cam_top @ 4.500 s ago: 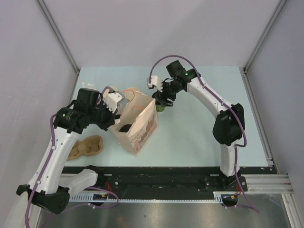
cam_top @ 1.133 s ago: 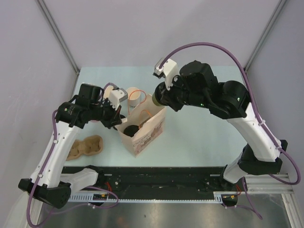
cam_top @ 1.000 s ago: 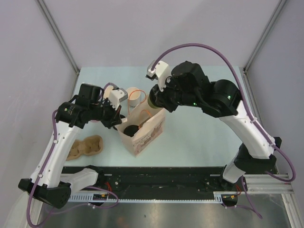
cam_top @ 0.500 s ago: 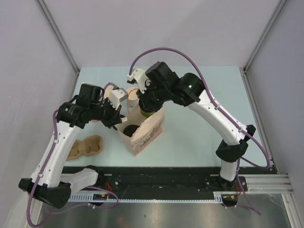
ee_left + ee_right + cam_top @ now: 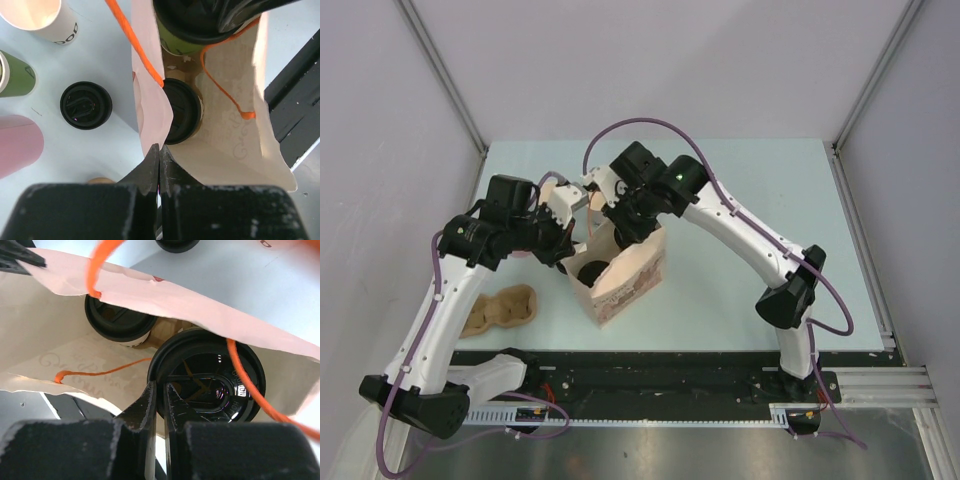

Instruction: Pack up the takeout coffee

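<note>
Pale blue-green table (image 5: 750, 200), grey walls round it. Far left lies a brown cup tray (image 5: 500, 308), not in use. Out on the table, left of the bag in the L wrist view, are a pink cup (image 5: 17, 145), a spare green cup (image 5: 15, 75), an open white cup (image 5: 37, 17) and a black lid (image 5: 86, 105); can't tell if a cup sits under that lid. L gripper (image 5: 159, 150) is pinched tight on the top edge of the paper bag (image 5: 235, 130), prob. to pull the mouth wide & stop it flopping, b/c thin paper folds in. An orange handle (image 5: 135, 42) hangs by the mouth, so it could snag. Low in the bag the other lidded cup (image 5: 182, 107) stands upright w/ its lid on. R gripper (image 5: 161, 390) is above, fingers squeezed on the lid rim of the held green cup (image 5: 180, 45). That cup hangs upright in the bag's mouth, just beside the other one. I think it is held by the top so it can go straight down & not spill.
</note>
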{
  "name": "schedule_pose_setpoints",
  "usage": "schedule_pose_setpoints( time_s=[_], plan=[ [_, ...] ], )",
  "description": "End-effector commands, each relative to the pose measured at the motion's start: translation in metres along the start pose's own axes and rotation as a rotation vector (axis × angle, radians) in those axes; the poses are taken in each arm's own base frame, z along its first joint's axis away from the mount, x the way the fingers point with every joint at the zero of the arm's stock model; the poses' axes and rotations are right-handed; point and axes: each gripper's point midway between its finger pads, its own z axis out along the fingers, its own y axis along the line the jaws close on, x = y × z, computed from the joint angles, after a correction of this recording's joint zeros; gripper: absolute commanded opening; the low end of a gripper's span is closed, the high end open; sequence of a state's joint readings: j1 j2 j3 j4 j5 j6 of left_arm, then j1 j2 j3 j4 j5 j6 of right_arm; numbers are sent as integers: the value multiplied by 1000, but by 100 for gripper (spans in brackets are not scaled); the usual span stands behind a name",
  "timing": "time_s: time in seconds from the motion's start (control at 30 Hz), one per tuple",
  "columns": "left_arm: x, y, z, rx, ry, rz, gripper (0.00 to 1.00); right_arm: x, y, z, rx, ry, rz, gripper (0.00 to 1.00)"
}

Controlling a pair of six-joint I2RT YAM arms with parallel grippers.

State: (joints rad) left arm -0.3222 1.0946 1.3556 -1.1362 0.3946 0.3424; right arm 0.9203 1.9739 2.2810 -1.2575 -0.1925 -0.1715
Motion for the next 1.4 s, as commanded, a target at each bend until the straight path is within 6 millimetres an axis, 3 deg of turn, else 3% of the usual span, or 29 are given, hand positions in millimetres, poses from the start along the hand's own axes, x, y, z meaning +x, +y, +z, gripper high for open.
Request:
schedule_pose_setpoints(
  time_s=[0.0, 0.23, 0.27, 0.37, 0.6, 0.87, 0.9, 0.97, 1.1, 1.37],
  plan=[
    [-6, 2, 0, -13, -26, -8, 0, 0, 5, 15, -36, 6, 5, 0],
    [-8, 4, 1, -21, -31, -16, 1, 5, -4, 34, 17, 7, 66, 0],
    [-8, 5, 1, -29, -33, -18, 0, 18, -5, 42, 20, 42, 74, 0],
    [-6, 13, 3, -68, -23, -19, 0, 28, -6, 51, 18, 41, 99, 0],
    [-4, 16, 7, -74, -17, -19, 0, 44, -23, 73, 64, 36, 159, 0],
    [-2, 14, 9, -61, -19, -10, 1, 65, -29, 92, 70, 65, 192, 4],
    [-3, 14, 9, -60, -21, -10, 0, 65, -29, 92, 72, 63, 194, 11],
    [-2, 13, 9, -60, -21, -7, 0, 61, -26, 88, 67, 48, 188, 16],
    [-2, 14, 10, -59, -18, 0, 0, 40, -22, 69, 83, -9, 162, 33],
    [-1, 16, 11, -66, -10, 8, 1, -6, -3, 20, 99, -180, 77, 47]
  ],
)
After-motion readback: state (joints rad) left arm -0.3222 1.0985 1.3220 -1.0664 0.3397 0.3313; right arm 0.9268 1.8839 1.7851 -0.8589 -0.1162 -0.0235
